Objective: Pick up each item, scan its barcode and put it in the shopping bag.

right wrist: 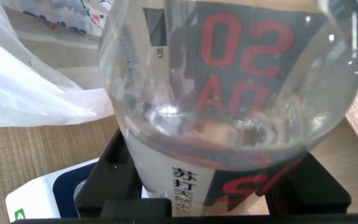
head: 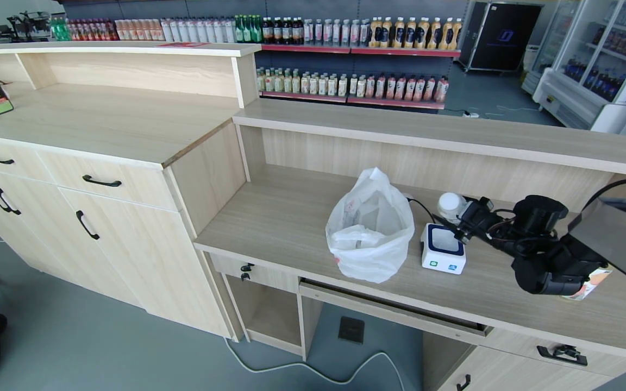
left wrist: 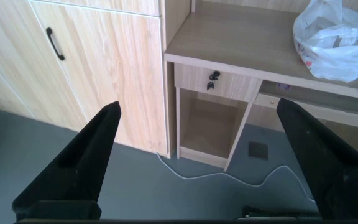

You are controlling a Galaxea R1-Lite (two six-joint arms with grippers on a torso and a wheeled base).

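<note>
While near scanner (head: 443, 255), bottle (right wrist: 229, 93) (red-lettered).

Light wood counter (head: 128, 119) with drawers, grey floor (head: 101, 336), bottled-drink shelves (head: 345, 50), glass-door fridges (head: 595, 60) behind

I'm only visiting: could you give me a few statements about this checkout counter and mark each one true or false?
1. The right tool grips a clear bottle. True.
2. The shopping bag lies folded flat. False: it stands open on the counter.
3. The white scanner sits right beside the bag. True.
4. The left tool holds a carton. False: it is open and empty.
</note>
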